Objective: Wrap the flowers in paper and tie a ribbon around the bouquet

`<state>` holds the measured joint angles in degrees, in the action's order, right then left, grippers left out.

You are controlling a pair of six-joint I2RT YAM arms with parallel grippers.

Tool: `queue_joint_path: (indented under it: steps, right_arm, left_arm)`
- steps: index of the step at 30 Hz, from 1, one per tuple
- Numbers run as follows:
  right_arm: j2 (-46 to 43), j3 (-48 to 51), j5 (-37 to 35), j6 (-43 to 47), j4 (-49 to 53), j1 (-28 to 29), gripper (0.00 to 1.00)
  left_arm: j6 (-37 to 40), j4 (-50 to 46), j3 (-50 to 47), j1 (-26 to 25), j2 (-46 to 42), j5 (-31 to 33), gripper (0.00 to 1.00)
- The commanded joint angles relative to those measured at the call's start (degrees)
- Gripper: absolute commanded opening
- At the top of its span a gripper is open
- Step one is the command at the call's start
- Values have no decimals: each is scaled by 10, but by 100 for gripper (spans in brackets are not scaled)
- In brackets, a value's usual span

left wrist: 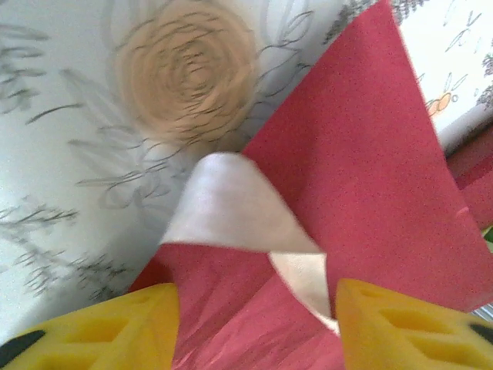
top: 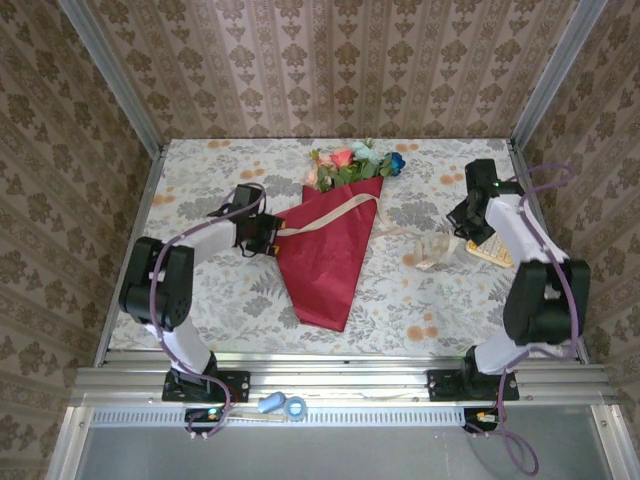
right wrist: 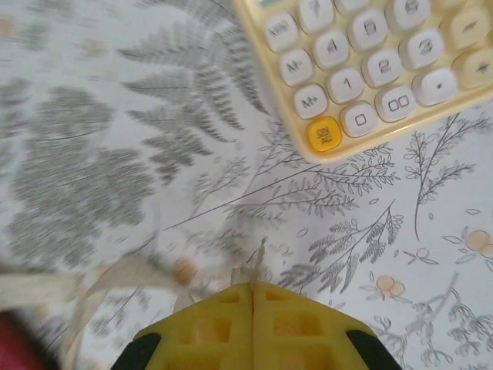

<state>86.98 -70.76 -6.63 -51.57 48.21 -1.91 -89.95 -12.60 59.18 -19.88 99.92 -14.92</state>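
The bouquet lies mid-table, a crimson paper (top: pixel 325 265) cone with its tip toward me and the flowers (top: pixel 350 165) at its far wide end. A cream ribbon (top: pixel 330 213) runs across the cone from left to right. At the cone's left edge my left gripper (top: pixel 268 238) is open. In the left wrist view its yellow fingers straddle a folded bit of ribbon (left wrist: pixel 223 204) and the red paper (left wrist: pixel 370 169), and the left gripper (left wrist: pixel 258 291) clamps neither. Right of the cone, my right gripper (top: pixel 458 236) is shut. The right wrist view shows the right gripper (right wrist: pixel 253 287) pinching a frayed ribbon (right wrist: pixel 259 258) end.
A pale yellow calculator (top: pixel 492 252) lies just right of my right gripper, and its keys (right wrist: pixel 370 69) show in the right wrist view. Loose ribbon loops (top: pixel 432 250) pile between the cone and the calculator. A blue tape roll (top: pixel 294 407) sits on the front rail. Patterned walls enclose the table.
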Motion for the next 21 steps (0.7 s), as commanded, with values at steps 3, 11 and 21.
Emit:
queue_joint_path:
  steps: [3,11,21]
  right_arm:
    - [-112,-15,-62,44,65,77,0]
    - [-167,-118,-54,79,33,263,0]
    - [-41,-238,132,56,-134,332,0]
  left_arm:
    - [7,3,51,-5,43,-15,47]
    - [14,17,45,-9,58,-20,17]
    - [54,7,55,-17,24,-35,0]
